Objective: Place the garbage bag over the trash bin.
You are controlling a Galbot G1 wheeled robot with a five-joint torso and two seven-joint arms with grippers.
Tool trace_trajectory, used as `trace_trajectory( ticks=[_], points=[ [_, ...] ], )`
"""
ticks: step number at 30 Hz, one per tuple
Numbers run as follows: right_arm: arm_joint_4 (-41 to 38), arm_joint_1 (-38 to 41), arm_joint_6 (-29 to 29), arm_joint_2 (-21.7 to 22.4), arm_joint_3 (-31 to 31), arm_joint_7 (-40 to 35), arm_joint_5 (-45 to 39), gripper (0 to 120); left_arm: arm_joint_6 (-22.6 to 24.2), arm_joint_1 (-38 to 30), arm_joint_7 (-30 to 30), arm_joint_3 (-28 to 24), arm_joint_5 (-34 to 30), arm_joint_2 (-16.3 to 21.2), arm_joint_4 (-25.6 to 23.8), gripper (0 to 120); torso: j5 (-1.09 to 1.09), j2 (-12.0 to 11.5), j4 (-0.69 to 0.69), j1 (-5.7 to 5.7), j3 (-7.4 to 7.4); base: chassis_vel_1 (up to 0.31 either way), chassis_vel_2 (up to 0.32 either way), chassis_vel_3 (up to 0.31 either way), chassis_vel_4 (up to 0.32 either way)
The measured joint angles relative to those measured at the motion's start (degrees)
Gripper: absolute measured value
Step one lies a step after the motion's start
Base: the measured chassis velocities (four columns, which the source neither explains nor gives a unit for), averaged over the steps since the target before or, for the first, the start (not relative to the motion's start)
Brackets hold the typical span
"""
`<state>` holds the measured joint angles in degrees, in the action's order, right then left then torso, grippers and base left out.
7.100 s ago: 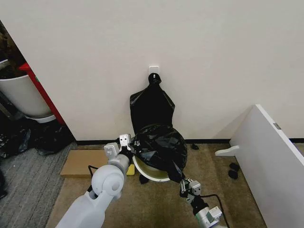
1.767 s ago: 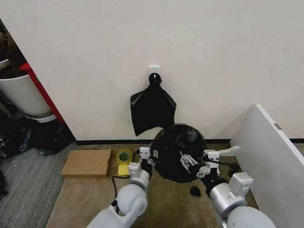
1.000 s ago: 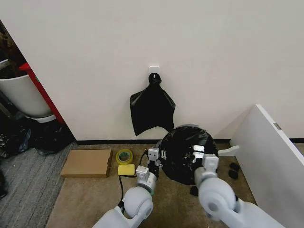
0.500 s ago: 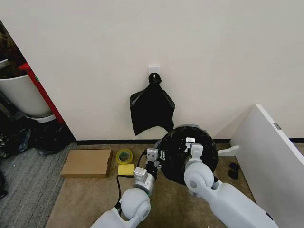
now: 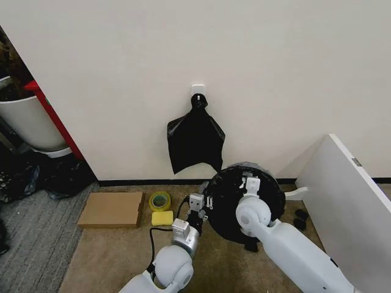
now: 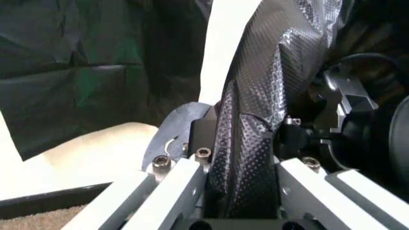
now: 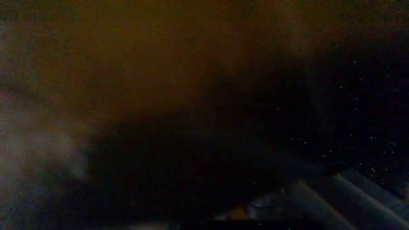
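Now garbage bag [image 6: 255, 120] btwn left tool [image 6: 240, 191] fingers

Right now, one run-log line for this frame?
garbage bag: draped over trash bin | left gripper: shut on garbage bag at bin's left side | right gripper: over bag top, grip unclear | spare bags: on wall hook

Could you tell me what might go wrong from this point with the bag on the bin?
The left gripper pinches the garbage bag at the rim of the trash bin; a hard pull could tear the film or tip the bin. The right gripper reaches in from above and might snag the bag.
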<state>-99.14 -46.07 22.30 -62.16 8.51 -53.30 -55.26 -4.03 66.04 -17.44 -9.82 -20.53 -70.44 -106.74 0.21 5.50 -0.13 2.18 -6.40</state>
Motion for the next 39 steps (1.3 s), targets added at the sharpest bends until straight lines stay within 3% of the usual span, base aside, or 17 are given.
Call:
trace_trajectory(
  ticks=[10,18,22,26,31,39],
  points=[
    [-5.2,-3.4,2.0,2.2,0.2,-0.3,0.7,0,-1.2,-0.4,0.2,1.1,0.9,0.2,1.1,1,0.0,0.0,-0.01,0.0,0.0,0.0,0.0,0.0,0.0],
    [-9.2,-3.0,11.7,1.4,0.5,-5.2,-8.8,0,-1.8,-0.9,0.5,0.9,1.6,0.5,1.5,1,0.0,0.0,-0.01,-0.01,0.0,0.0,0.0,0.0,0.0],
    [-10.7,-0.9,18.3,0.8,0.5,-10.7,-18.7,0,-2.6,-1.4,0.8,1.4,2.6,0.6,2.0,1,-0.01,0.0,0.0,-0.01,0.0,0.0,0.0,0.0,0.0],
    [-10.6,1.6,19.8,0.8,1.7,-13.5,-24.8,0,-4.3,-1.4,1.5,2.2,4.1,1.0,2.9,1,-0.01,0.0,0.0,-0.01,0.0,0.0,0.0,0.0,0.0],
    [-7.7,1.8,19.8,0.4,3.2,-12.7,-21.9,0,-5.0,-0.9,1.8,2.3,4.2,1.3,2.0,1,-0.01,0.0,0.0,-0.01,0.0,0.0,0.0,0.0,0.0],
    [-2.9,0.9,17.5,0.4,5.2,-6.2,-5.5,0,-4.8,-1.0,1.8,2.6,3.7,1.8,0.3,1,0.01,0.0,0.0,0.0,0.0,0.0,0.0,0.0,0.0]
  ],
)
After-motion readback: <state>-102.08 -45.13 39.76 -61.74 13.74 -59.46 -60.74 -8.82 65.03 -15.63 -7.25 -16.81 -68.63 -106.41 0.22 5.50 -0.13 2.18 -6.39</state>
